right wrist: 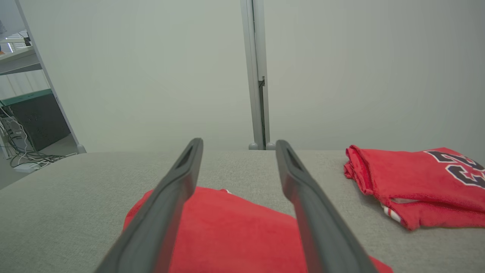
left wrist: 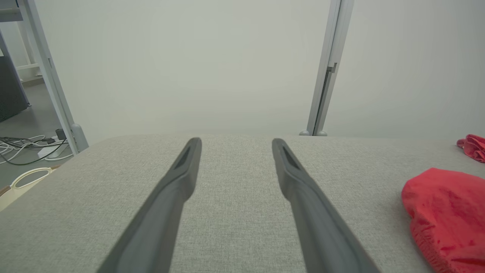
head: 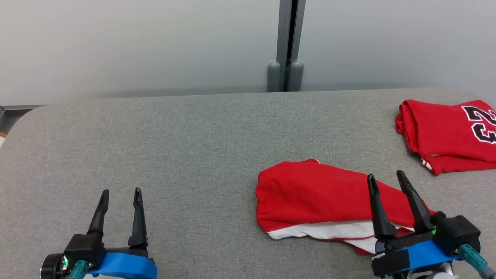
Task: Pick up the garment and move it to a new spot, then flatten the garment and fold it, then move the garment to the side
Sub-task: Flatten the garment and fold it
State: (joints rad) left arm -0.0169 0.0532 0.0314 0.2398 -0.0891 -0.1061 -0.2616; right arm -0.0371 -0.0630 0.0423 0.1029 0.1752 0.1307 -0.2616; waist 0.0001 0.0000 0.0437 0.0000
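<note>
Cloth of a grey weave covers the table (head: 155,155), which runs back to a pale partition wall (head: 135,42) with a grey post (head: 286,46) at its middle. The garment (head: 310,197), red with a white layer showing along its near edge, lies in a loose, rumpled heap on the right half of the table, towards the near side. The right gripper (head: 385,174) hangs over the garment's right end with its two dark fingers spread apart and nothing between them. In the right wrist view the fingers reach out above the red cloth, but whether they touch it cannot be told. The left gripper (head: 121,191) sits at the near left over bare table, well apart from the garment, its fingers likewise spread wide and holding nothing. In the left wrist view the garment shows at the right edge as a rounded red mound beyond that gripper's right finger. A folded jersey (head: 445,131), also red and bearing dark numerals with a white outline, lies farther back at the far right of the table, apart from the garment with a strip of grey cloth between them; its folded edge faces left and a bit of red-and-white striped trim peeks out at its near corner. Beyond the table's left end, the left wrist view shows cables (left wrist: 22,146) lying on the floor beside a second grey post.
</note>
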